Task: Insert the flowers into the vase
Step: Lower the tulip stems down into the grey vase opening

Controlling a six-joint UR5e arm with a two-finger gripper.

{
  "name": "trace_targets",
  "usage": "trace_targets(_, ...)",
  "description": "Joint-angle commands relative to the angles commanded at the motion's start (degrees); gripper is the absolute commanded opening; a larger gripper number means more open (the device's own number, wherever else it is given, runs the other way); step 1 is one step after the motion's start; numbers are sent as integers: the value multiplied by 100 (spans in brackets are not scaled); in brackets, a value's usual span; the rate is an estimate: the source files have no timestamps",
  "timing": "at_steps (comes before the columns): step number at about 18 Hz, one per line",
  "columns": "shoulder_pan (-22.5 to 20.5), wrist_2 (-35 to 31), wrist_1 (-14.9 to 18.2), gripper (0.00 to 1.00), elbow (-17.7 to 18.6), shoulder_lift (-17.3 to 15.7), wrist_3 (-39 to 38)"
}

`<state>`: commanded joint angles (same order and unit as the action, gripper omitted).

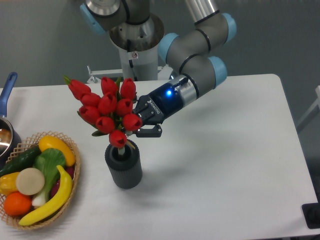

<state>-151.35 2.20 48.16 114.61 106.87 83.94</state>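
Matt ribbed vase (123, 170), woven wicker basket (71, 195), perhaps plastic flowers (106, 109).

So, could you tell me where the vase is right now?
The vase stands left of centre on the table, just right of the fruit basket, directly under the flowers held by the gripper.

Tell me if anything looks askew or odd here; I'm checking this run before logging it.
Only the flowers: the bunch leans up and to the left, its stems entering the vase at a slant, with the pincer closed on it. The vase stands upright, and nothing looks spilled or damaged.
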Motion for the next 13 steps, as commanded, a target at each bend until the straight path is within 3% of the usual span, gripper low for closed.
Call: trace_targets(13,17,-193,-18,23,-44,509,333)
